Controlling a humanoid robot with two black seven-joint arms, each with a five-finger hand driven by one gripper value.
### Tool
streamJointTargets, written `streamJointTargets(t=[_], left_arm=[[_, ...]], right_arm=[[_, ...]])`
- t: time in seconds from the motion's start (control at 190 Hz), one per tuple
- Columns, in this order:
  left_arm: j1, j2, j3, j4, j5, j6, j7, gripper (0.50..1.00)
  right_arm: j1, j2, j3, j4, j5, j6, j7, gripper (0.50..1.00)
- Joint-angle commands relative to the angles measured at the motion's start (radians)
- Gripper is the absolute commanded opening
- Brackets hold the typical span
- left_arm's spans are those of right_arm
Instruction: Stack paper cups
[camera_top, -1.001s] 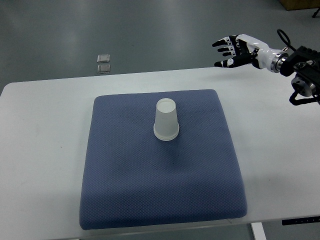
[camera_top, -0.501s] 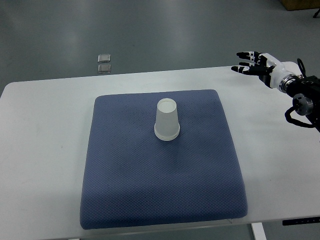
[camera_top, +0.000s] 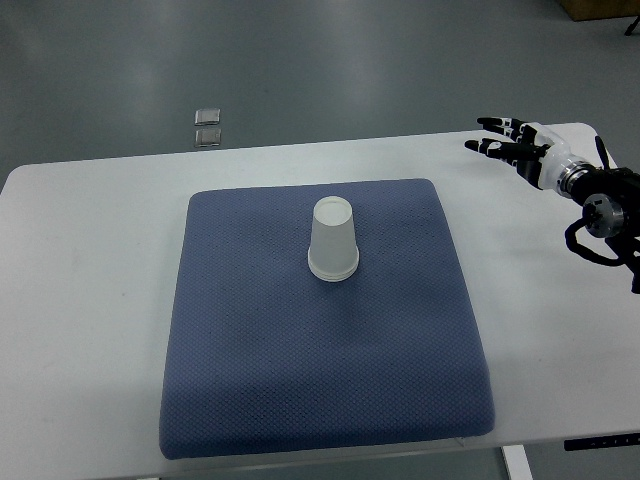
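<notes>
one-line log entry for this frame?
right hand: open, empty, over table's far right | paper cup: upside down on blue mat | left arm: out of view

A white desk (camera_top: 90, 260) is filling most of the view, and a blue textured mat (camera_top: 300, 380) is lying across its middle. Beyond it a grey-green floor (camera_top: 330, 70) is showing soft glare, with two small metal floor plates (camera_top: 208, 127) sitting near the desk's far edge.
</notes>
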Motion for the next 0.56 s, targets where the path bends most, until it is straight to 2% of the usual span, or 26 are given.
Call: streamJointTargets(t=[0.0,0.553], left_arm=[[0.000,0.000,0.000,0.000,0.000,0.000,0.000,1.000],[0.000,0.000,0.000,0.000,0.000,0.000,0.000,1.000]], right_arm=[[-0.012,0.002,0.000,0.000,0.001,0.000,0.002,0.919],[-0.067,0.094,0.150,0.006,0.070,0.005,0.000,0.921]])
